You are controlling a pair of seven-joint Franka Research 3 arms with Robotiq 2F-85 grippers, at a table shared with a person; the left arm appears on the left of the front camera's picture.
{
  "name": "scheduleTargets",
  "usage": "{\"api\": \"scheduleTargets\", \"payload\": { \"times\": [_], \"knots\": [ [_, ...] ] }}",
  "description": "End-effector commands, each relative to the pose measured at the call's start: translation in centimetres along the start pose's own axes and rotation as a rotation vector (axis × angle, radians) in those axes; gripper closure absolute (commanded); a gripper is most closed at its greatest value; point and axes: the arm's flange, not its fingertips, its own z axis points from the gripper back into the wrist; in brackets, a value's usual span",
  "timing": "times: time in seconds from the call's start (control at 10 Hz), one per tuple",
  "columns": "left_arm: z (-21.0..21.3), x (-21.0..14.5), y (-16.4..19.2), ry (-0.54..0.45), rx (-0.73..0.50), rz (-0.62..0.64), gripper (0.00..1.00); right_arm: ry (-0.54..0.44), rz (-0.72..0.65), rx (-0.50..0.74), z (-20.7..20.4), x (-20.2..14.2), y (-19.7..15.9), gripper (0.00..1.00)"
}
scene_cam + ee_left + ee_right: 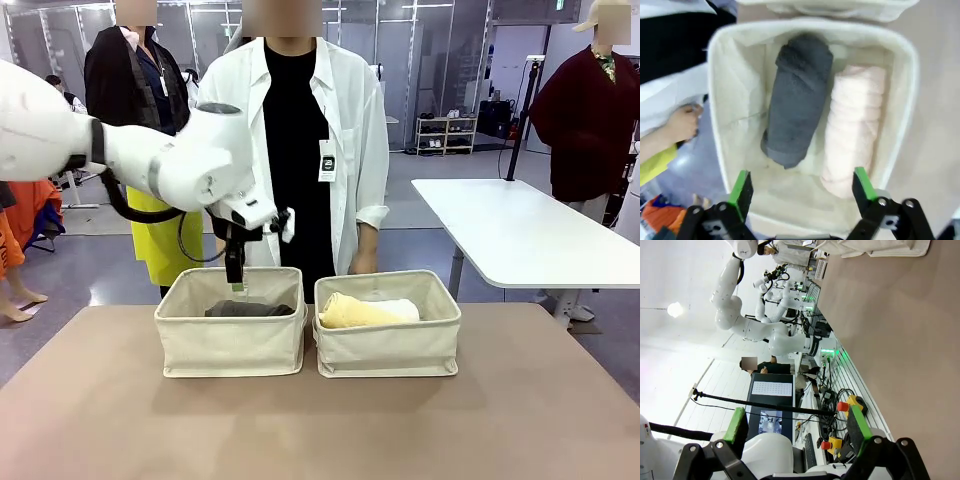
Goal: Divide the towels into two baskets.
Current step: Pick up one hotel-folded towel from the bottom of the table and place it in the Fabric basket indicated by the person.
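Now the left gripper (802, 187) hangs wide open and empty over the left beige canvas basket (231, 340), where the dark grey rolled towel (797, 97) and pale pink rolled towel (852, 125) lie side by side. It should lift straight up, clear of the soft walls.

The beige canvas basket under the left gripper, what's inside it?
Inside the beige canvas basket: a rolled dark grey terry towel and a rolled pale pink terry towel, side by side. Whatever lies beneath them is covered.
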Motion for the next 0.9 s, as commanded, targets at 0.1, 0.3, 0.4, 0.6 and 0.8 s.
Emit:
{"api": "scheduleTargets", "payload": {
  "times": [0.1,0.3,0.4,0.6,0.8],
  "knots": [
    [5.6,-9.7,-5.5,-0.285,-0.234,0.117,0.00,-0.008,0.006,-0.007,-0.4,-0.2,0.2,0.00],
    [6.8,-16.7,-7.6,-0.419,-0.351,0.286,0.00,-0.008,0.006,-0.007,-0.4,-0.2,0.2,0.00],
    [7.4,-20.2,-8.7,-0.484,-0.412,0.360,0.00,-0.008,0.006,-0.007,-0.4,-0.2,0.2,0.00],
    [7.0,-27.5,-10.2,-0.557,-0.518,0.496,0.00,-0.008,0.006,-0.007,-0.4,-0.2,0.2,0.00],
    [4.2,-35.6,-11.4,-0.700,-0.659,0.648,0.00,-0.008,0.006,-0.007,-0.4,-0.2,0.2,0.00]
  ]
}}
